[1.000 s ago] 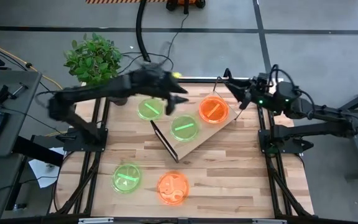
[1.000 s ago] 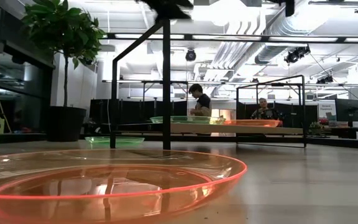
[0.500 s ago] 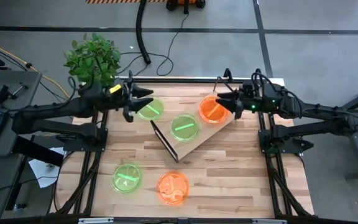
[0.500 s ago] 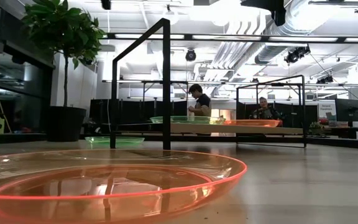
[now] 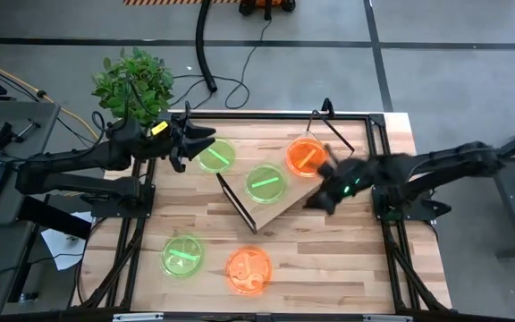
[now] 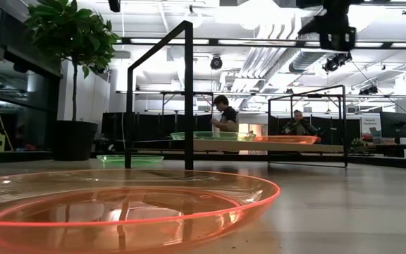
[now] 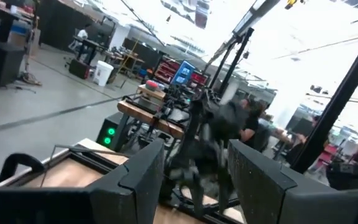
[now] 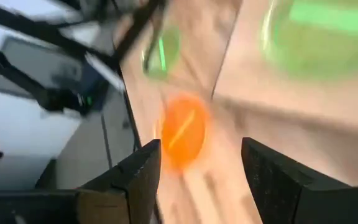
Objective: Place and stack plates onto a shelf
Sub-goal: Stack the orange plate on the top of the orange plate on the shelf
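The shelf (image 5: 280,190), a light-wood board with black wire ends, lies slantwise on the table's far half. A green plate (image 5: 265,182) and an orange plate (image 5: 307,156) rest flat on it. Another green plate (image 5: 215,156) lies on the table by the shelf's far left side. A green plate (image 5: 181,255) and an orange plate (image 5: 249,268) lie near the table's near edge. My left gripper (image 5: 195,141) hovers open at the far left, beside the green plate on the table. My right gripper (image 5: 323,194) is open above the shelf's right end, blurred.
A potted plant (image 5: 134,82) stands beyond the far left corner. Black frame rails (image 5: 378,152) run along the table's sides. Bare wood (image 5: 347,250) lies to the near right. In the low view, people (image 6: 224,113) sit in the room behind the table.
My left arm has drawn back from above the shelf's green plates toward the table's far left corner. My right arm has swung from the far right corner toward the near edge, coming over the shelf's right end. No plate has moved.
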